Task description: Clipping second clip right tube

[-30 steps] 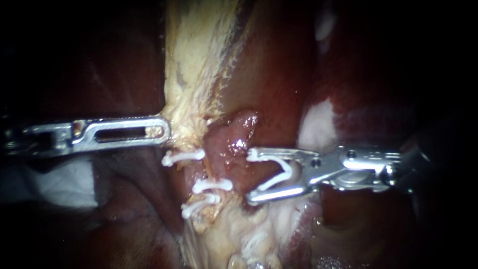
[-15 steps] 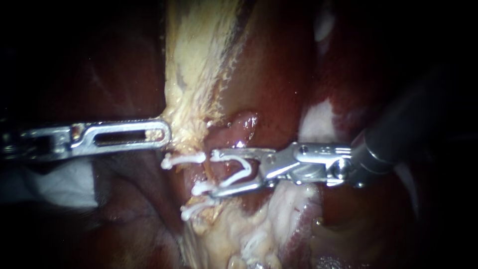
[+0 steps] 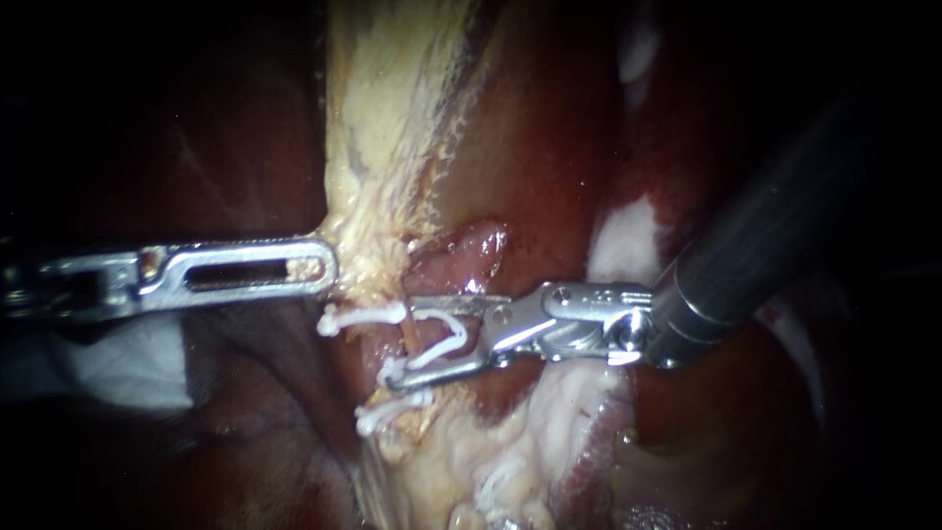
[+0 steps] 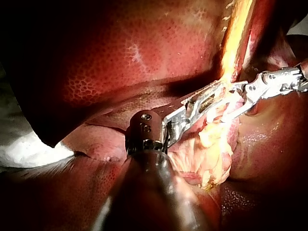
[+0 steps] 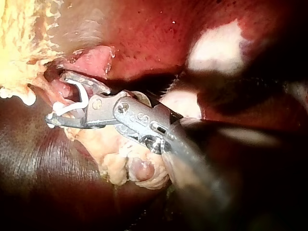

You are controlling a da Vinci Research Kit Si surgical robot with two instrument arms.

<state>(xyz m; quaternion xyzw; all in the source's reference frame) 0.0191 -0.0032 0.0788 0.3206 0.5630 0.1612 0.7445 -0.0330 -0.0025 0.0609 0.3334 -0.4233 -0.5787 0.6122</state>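
Straddling the tube: the open clip has one white arm on each side of the thin pinkish tube; its arms have not met.
Right tool: the right tool comes in from the upper right. Its jaws are spread wide, and both press on the open clip seated between them.
Tube: it runs down the middle of the scene, below the yellow tissue band.
Clips in place: an upper clip lies just above the open one. A middle clip sits at the tip of the lower jaw. A lower clip lies just beneath that.
Left tool: the left tool reaches in level from the left, clenched on the edge of the yellow tissue band.
Liver: the dark red liver lies around and behind everything.
White cloth: a white cloth lies under the left tool's shaft.
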